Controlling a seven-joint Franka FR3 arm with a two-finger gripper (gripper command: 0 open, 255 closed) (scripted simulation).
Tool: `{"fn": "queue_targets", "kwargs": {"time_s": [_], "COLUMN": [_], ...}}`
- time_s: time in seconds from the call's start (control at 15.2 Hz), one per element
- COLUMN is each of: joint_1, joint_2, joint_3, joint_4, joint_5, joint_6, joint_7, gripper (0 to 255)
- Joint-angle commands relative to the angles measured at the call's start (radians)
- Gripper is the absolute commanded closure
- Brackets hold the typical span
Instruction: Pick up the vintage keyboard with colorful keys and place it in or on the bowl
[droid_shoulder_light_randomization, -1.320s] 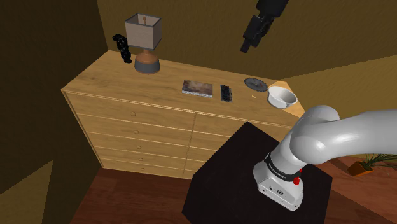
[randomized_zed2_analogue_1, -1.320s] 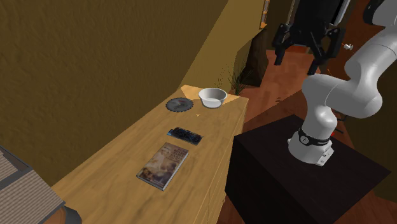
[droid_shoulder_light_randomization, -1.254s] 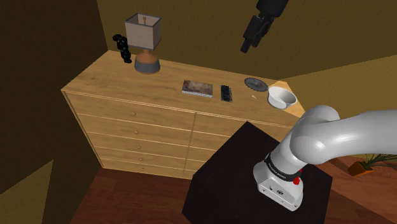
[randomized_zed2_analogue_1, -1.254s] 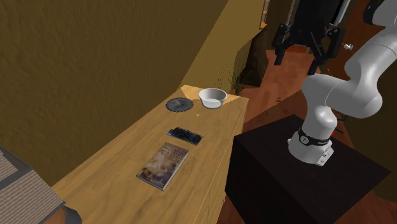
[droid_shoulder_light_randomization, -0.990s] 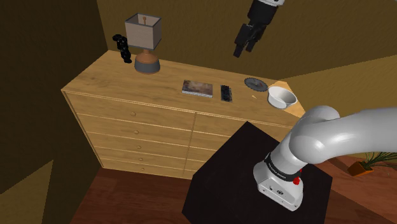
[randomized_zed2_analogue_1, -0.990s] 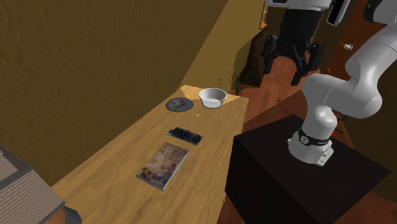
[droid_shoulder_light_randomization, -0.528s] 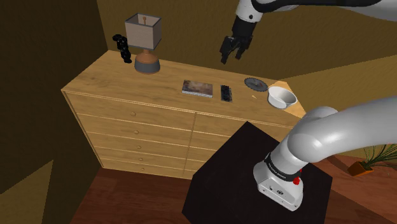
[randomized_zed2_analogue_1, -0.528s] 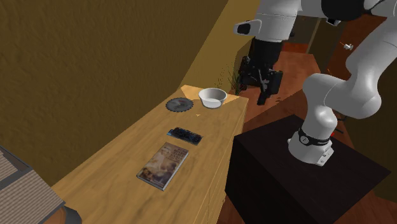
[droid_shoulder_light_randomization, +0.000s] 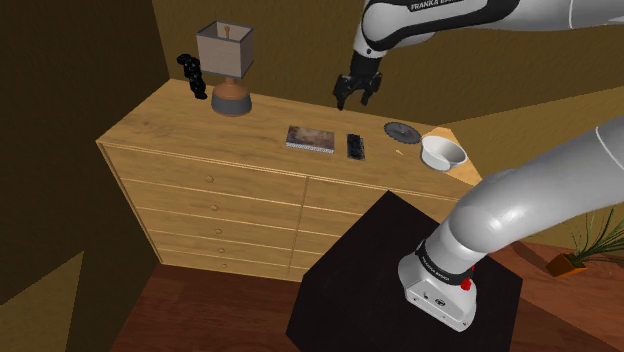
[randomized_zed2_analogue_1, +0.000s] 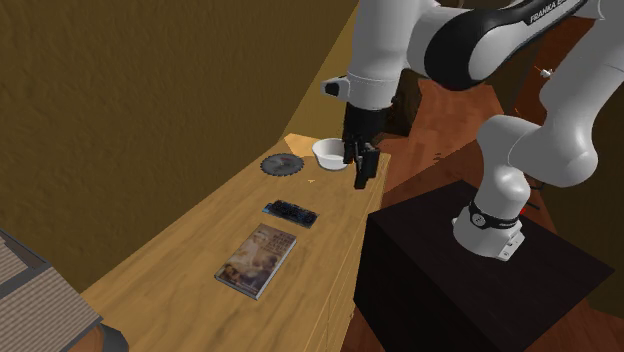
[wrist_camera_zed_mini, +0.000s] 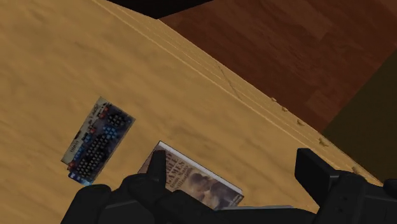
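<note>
Our claw (wrist_camera_zed_mini: 233, 159) hangs empty, fingers spread wide, above the grainy wooden dresser (droid_shoulder_light_randomization: 200, 135); nothing is lifted yet. Mid-frame in the shoulder view lies the flat, dark rectangular keyboard (droid_shoulder_light_randomization: 354, 146) with blue and red keys, untouched. Farther right waits the smooth, round white bowl (droid_shoulder_light_randomization: 443, 152).

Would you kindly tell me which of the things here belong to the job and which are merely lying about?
Belonging to the job:
keyboard
bowl
claw, open, above the dresser

Just lying about:
book
saw blade
lamp
black object beside the lamp
</note>
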Motion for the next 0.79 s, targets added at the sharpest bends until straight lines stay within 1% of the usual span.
{"fn": "queue_targets", "kwargs": {"time_s": [0.0, 0.4, 0.73], "joint_1": [-0.017, -0.062, -0.095], "joint_2": [0.069, 0.263, 0.425], "joint_3": [-0.007, -0.036, -0.067], "joint_4": [0.009, 0.069, 0.141], "joint_5": [-0.011, -0.041, -0.055], "joint_6": [0.055, 0.169, 0.244], "joint_7": [0.029, 0.11, 0.171], "gripper": [0, 0, 0]}}
